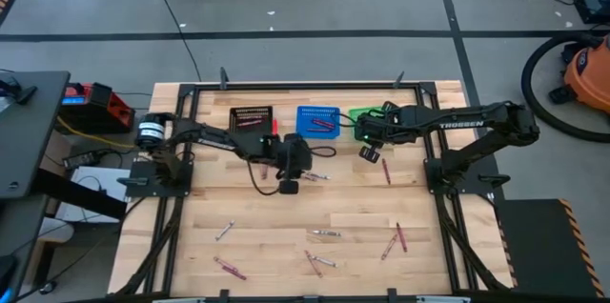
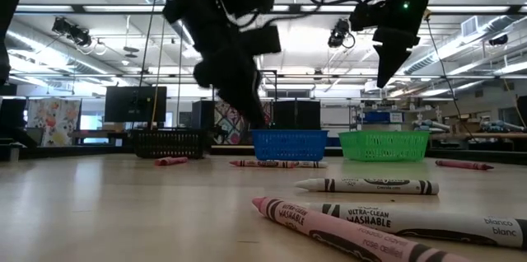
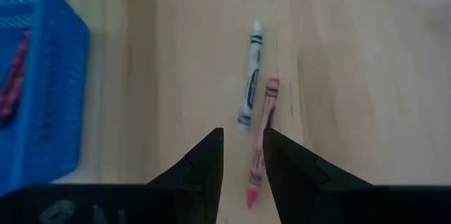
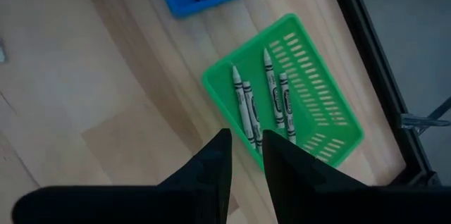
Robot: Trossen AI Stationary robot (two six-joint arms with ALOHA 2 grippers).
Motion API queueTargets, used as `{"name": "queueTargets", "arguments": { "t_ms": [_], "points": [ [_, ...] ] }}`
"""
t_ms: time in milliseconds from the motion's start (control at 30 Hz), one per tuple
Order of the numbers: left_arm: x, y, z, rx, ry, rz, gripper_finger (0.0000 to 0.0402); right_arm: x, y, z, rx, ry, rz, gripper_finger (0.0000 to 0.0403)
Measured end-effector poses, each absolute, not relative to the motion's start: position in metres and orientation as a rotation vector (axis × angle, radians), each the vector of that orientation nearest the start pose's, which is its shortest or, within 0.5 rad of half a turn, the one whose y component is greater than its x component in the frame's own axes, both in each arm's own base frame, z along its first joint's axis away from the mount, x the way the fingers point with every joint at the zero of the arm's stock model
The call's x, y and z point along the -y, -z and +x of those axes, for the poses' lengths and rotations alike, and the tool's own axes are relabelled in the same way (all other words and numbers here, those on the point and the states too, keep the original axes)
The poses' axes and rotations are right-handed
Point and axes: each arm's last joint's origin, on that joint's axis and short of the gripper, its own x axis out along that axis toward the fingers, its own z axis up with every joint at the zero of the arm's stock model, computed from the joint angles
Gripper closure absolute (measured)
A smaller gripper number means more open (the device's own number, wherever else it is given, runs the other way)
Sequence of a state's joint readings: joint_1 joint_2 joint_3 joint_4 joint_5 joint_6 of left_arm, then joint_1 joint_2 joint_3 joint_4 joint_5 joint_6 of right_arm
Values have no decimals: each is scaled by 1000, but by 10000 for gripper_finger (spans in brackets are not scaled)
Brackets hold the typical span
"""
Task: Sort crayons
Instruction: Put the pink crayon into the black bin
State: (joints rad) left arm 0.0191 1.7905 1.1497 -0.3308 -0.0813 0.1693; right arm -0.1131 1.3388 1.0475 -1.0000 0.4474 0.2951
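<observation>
Standing by: wooden table (image 1: 315, 212), workshop floor around, lit ceiling beyond.
Crayons (image 1: 324, 233): scattered toward 6 o'clock; others in blue basket (image 1: 317, 122) and green basket (image 4: 310, 104).
Left gripper (image 3: 243, 157): centre, fingers slightly apart, empty, above a pink crayon (image 3: 261, 143).
Right gripper (image 4: 245, 155): 2 o'clock, narrow gap, empty.

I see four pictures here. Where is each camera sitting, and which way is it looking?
High view: above the table, facing straight down; both arms show, left gripper and right gripper.
Low view: at tabletop height, facing level across; the arms hang from above.
Left wrist view: looks down between its fingers at a pink crayon and a white crayon.
Right wrist view: looks down past its fingers into the green basket.
Shared: the blue basket shows in all four.
</observation>
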Motion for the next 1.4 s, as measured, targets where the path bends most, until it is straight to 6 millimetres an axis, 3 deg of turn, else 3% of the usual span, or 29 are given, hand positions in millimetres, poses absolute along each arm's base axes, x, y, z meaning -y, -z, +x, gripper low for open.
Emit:
{"name": "queueTargets", "arguments": {
  "t_ms": [167,367,1033,1400],
  "points": [
    [-9,-159,364,-1078,1,186,290,39,-257,234,-1201,660,31,315],
    [-9,-149,365,-1100,23,172,290,39,-257,234,-1204,659,32,315],
    [-8,-129,369,-1158,3,123,291,39,-257,234,-1200,658,34,315],
    [-12,-129,366,-1178,-42,40,327,39,-257,235,-1198,659,34,315]
  ]
}}
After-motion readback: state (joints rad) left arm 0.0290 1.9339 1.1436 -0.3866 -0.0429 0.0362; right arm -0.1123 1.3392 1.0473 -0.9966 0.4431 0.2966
